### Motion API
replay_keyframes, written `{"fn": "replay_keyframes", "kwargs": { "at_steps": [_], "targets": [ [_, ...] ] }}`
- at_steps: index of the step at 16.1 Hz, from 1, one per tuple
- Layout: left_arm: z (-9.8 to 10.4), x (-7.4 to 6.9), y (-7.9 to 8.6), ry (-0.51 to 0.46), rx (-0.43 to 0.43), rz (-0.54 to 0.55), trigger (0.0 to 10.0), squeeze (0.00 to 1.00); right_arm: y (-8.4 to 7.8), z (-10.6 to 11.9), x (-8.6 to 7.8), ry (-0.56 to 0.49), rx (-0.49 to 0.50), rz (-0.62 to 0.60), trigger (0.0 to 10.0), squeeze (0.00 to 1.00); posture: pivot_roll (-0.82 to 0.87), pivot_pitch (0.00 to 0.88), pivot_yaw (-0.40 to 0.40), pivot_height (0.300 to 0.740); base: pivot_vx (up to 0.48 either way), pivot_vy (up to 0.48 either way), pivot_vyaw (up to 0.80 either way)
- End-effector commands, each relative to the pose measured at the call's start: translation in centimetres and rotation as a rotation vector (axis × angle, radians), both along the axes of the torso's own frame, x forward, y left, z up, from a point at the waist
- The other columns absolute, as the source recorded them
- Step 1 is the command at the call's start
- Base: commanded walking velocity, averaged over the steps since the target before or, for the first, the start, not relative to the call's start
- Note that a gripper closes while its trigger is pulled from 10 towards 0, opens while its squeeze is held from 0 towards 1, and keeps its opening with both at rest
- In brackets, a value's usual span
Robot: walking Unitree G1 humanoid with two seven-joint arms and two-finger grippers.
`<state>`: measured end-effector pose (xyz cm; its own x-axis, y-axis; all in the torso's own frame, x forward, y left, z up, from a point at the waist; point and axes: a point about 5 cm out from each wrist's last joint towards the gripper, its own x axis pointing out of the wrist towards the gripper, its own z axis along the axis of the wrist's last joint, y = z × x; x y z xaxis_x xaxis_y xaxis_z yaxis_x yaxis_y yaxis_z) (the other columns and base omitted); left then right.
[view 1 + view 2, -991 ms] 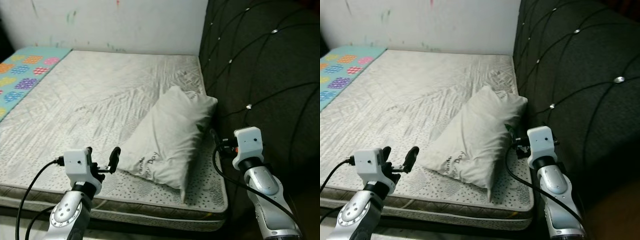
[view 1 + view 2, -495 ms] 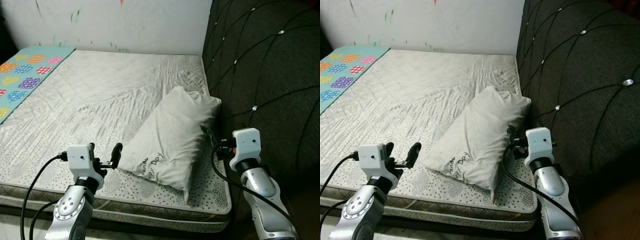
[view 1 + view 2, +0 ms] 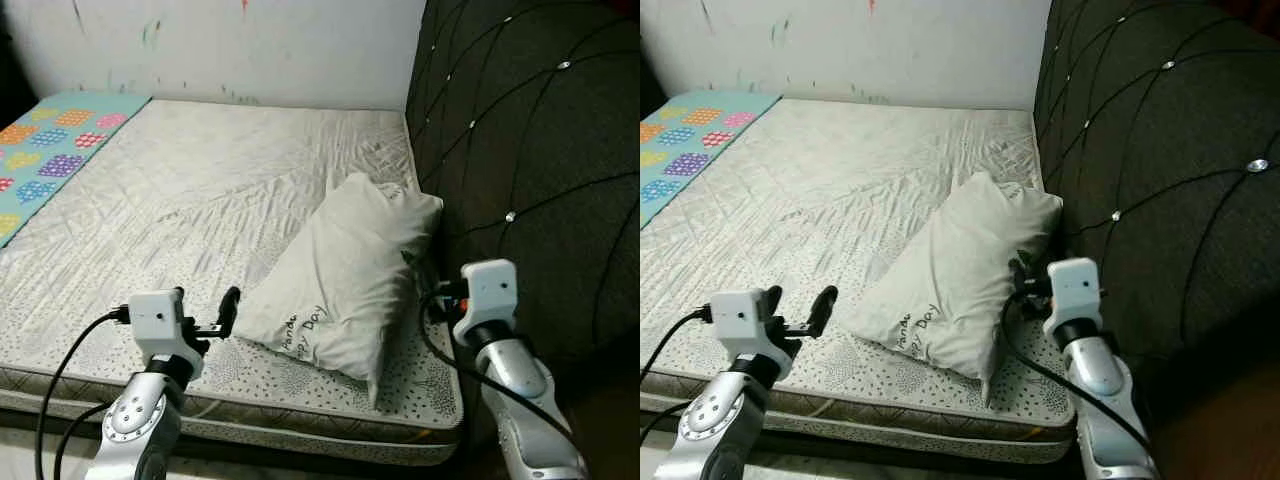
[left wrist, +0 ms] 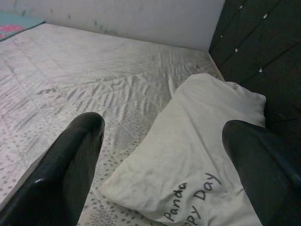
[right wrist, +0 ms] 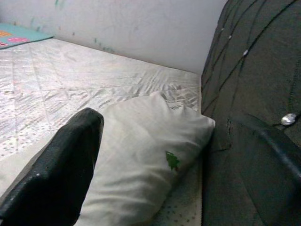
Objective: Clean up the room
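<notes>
A white pillow (image 3: 345,270) printed "Panda Happy Day" lies slanted on the bare mattress (image 3: 200,190), its far end against the black tufted headboard (image 3: 530,150). My left gripper (image 3: 205,305) hovers open just left of the pillow's near corner; in the left wrist view (image 4: 162,127) the printed corner lies between and ahead of the fingers. My right gripper (image 3: 1020,280) is open at the pillow's right side, in the gap by the headboard. In the right wrist view (image 5: 164,120) the pillow's end with a small green mark sits ahead of the fingers.
A colourful dotted blanket (image 3: 50,150) covers the mattress's far left. A white wall (image 3: 250,50) with paint marks runs behind the bed. The mattress's front edge (image 3: 300,425) lies just below both arms. The headboard closes off the right side.
The camera view has shifted a little. The right gripper has edged slightly closer to the pillow's side. The left gripper stays open by the near corner.
</notes>
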<state>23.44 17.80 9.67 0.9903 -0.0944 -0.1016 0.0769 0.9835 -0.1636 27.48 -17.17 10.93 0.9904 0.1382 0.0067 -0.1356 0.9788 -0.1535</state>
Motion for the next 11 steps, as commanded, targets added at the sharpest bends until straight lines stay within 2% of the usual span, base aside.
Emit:
{"fn": "replay_keyframes", "kwargs": {
  "at_steps": [1,4,11],
  "targets": [
    [0.33,-0.18,0.34,-0.013,0.016,0.014,10.0,0.0,0.31,0.57,0.27,-0.018,0.009,0.016,10.0,0.0,-0.18,0.0,0.016,0.725,0.0,0.0,0.0],
    [0.42,-0.25,0.39,-0.017,0.014,0.018,10.0,0.0,0.48,0.68,0.54,-0.019,0.005,0.028,10.0,0.0,-0.17,0.0,0.008,0.688,0.0,0.0,0.0],
    [0.72,-0.29,0.07,-0.037,0.001,-0.023,10.0,0.0,0.54,0.4,0.34,-0.011,0.01,0.032,10.0,0.0,-0.17,0.006,0.012,0.688,0.0,0.0,0.0]
  ]
}}
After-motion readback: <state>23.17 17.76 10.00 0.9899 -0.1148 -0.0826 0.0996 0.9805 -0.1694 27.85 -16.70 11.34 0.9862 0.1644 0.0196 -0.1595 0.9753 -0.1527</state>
